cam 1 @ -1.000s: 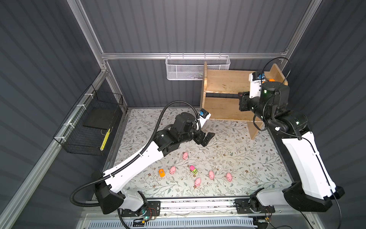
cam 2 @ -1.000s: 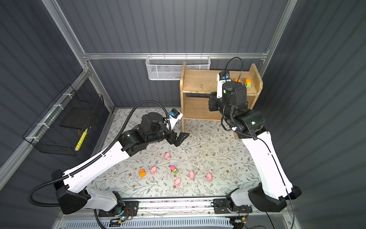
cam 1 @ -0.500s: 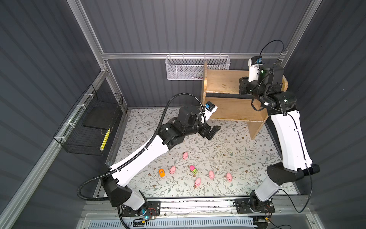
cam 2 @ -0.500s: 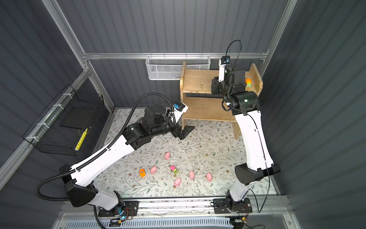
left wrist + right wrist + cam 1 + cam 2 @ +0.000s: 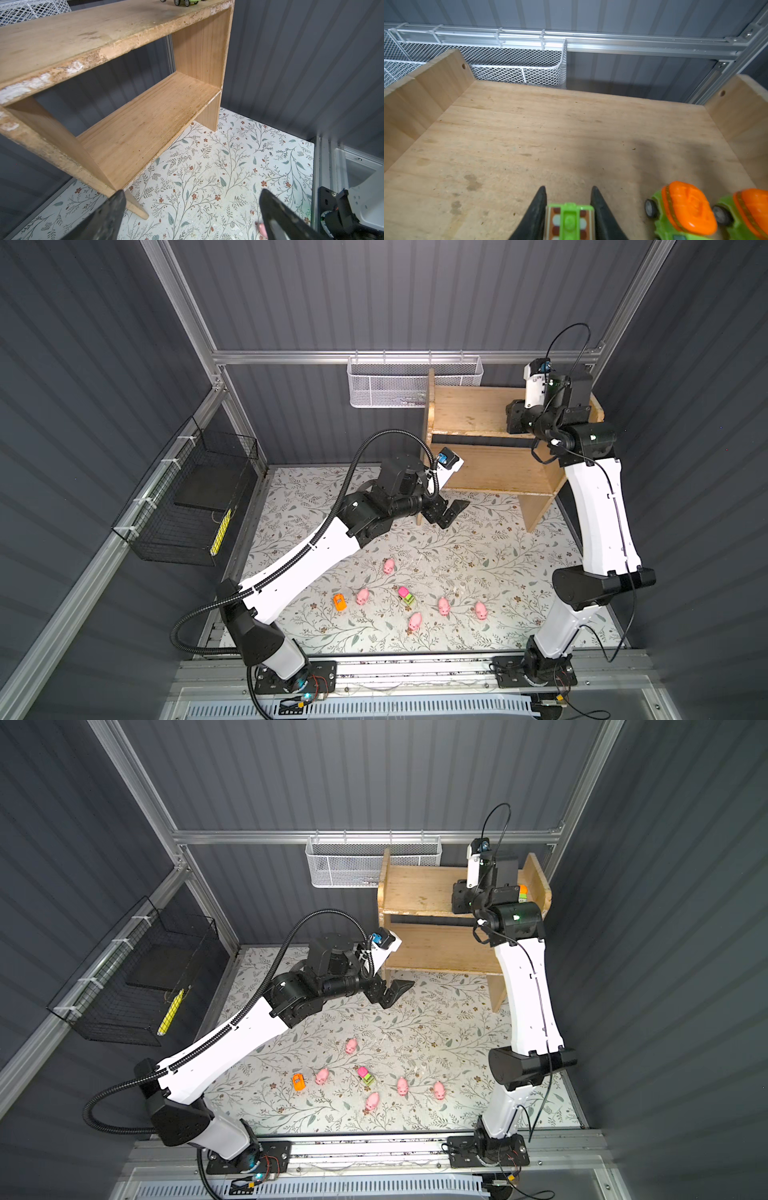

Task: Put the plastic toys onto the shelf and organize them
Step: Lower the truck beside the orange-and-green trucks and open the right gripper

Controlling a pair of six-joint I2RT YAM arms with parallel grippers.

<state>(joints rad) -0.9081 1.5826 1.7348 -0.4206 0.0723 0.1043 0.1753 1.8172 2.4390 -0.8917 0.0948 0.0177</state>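
Note:
My right gripper (image 5: 569, 190) is shut on a green toy vehicle (image 5: 570, 220) and hangs just over the top tier of the wooden shelf (image 5: 469, 414). Two green-and-orange vehicles (image 5: 683, 209) stand on that tier next to it, by the right side panel. My left gripper (image 5: 451, 512) is open and empty, high over the mat at the shelf's left leg (image 5: 135, 205). Several pink pigs (image 5: 389, 566), an orange vehicle (image 5: 339, 601) and a pink-and-green vehicle (image 5: 406, 596) lie on the floral mat near the front.
A white mesh basket (image 5: 390, 385) hangs on the back wall beside the shelf. A black wire basket (image 5: 195, 506) with a yellow item hangs on the left wall. The shelf's lower tier (image 5: 145, 128) is bare.
The right arm has moved forward over the shelf's top tier with the green vehicle. The left arm has swung away from the toys towards the shelf's left leg.

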